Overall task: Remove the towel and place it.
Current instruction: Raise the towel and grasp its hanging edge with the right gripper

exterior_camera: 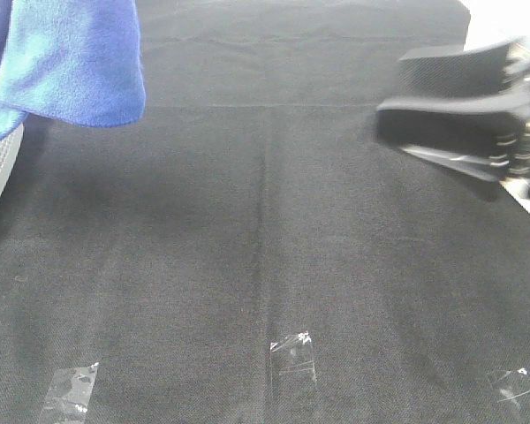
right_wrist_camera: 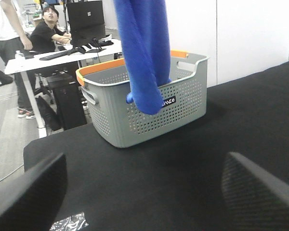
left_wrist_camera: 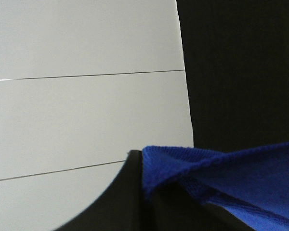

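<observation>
Fingers on L arm [left_wrist_camera: 123, 204] are pinching the towel [left_wrist_camera: 241, 183] by its edge, so it's hanging in mid-air by the grey basket [right_wrist_camera: 149, 115] at far L of the counter [exterior_camera: 247, 247]. R fingers [right_wrist_camera: 31, 197] are hovering spread wide w/ nothing between them.

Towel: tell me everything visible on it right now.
The towel is bright royal-blue plush, microfibre by the look, with a stitched edge clear in the left wrist view. It hangs lifted off the black cloth, bunched into a long vertical column, its top out of frame. Its lower end dangles in front of the grey basket; whether they touch cannot be told. A folded edge lies right against the left fingers, apparently pinched there. No tag shows.
</observation>
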Tool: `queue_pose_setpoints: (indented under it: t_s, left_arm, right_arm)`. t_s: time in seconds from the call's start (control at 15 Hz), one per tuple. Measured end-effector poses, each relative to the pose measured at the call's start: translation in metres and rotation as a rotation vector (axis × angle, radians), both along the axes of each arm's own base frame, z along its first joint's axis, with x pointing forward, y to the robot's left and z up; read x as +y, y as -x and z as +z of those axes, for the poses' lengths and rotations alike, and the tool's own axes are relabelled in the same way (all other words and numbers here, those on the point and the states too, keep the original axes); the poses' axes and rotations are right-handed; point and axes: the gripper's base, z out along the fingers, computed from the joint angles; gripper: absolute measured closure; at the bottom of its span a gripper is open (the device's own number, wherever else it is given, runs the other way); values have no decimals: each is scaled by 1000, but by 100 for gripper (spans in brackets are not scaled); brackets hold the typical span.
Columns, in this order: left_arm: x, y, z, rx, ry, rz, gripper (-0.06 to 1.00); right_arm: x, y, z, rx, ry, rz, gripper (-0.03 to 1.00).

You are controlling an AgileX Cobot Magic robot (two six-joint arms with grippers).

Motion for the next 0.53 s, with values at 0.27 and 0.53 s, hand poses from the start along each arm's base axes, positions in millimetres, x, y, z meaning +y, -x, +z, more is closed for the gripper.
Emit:
queue_pose_setpoints:
  t_s: [0.27,0.53]
  left_arm:
    - [-5,2,3,-3,67,-45,94]
    - [-5,2,3,-4,71,-48,94]
  right_arm:
    - [60,-37,-8,3,52,188,14]
    - [109,-50,4,-49,40,317,14]
